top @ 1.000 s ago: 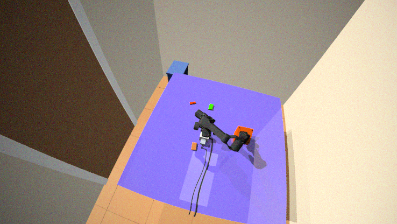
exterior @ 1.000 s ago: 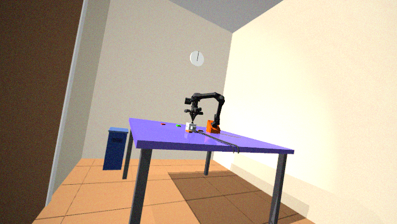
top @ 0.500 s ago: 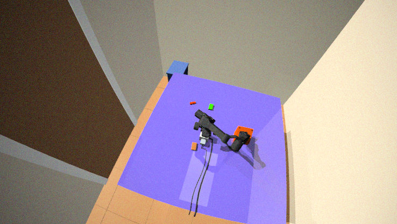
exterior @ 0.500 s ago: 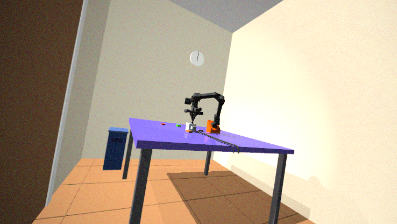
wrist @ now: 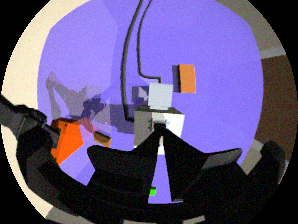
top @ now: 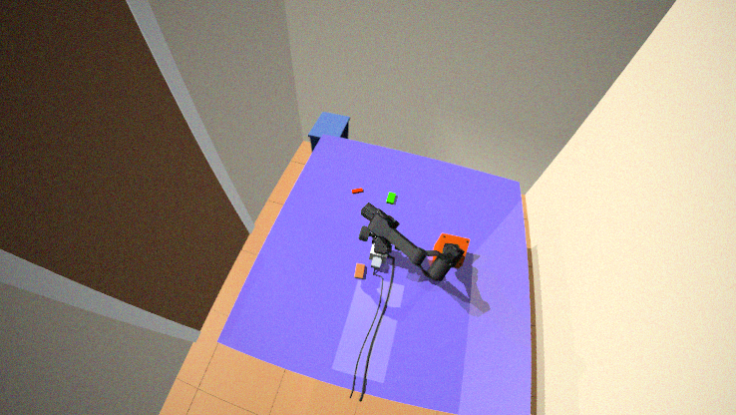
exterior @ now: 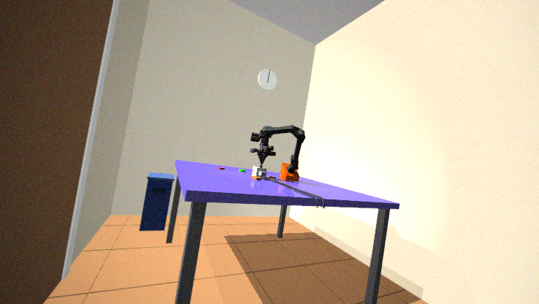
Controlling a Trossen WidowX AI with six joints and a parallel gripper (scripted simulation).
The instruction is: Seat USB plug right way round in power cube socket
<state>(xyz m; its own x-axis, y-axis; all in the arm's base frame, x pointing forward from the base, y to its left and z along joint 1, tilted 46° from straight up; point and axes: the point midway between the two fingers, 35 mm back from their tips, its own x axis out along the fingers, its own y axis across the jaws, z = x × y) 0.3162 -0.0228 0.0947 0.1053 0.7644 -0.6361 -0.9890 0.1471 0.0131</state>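
The white power cube [top: 376, 261] [exterior: 257, 172] [wrist: 148, 124] stands on the purple table [top: 309, 288] [exterior: 218, 185] in front of the arm's orange base [top: 455, 240] [exterior: 288, 174]. My gripper [exterior: 261, 162] [wrist: 160, 135] points straight down over the cube's top, its fingertips just above the socket. It is shut on the USB plug, a small dark piece that the fingers almost wholly hide. I cannot tell how deep the plug sits. Two dark cables [top: 373, 329] [exterior: 302, 190] [wrist: 129, 36] run from the cube to the table's front edge.
A small orange block [top: 359, 270] [wrist: 186, 78] lies just beside the cube. A green block [top: 391, 197] [exterior: 242, 170] and a red piece [top: 357, 191] [exterior: 221, 167] lie farther back. A blue bin [top: 329, 126] [exterior: 156, 199] stands on the floor behind the table.
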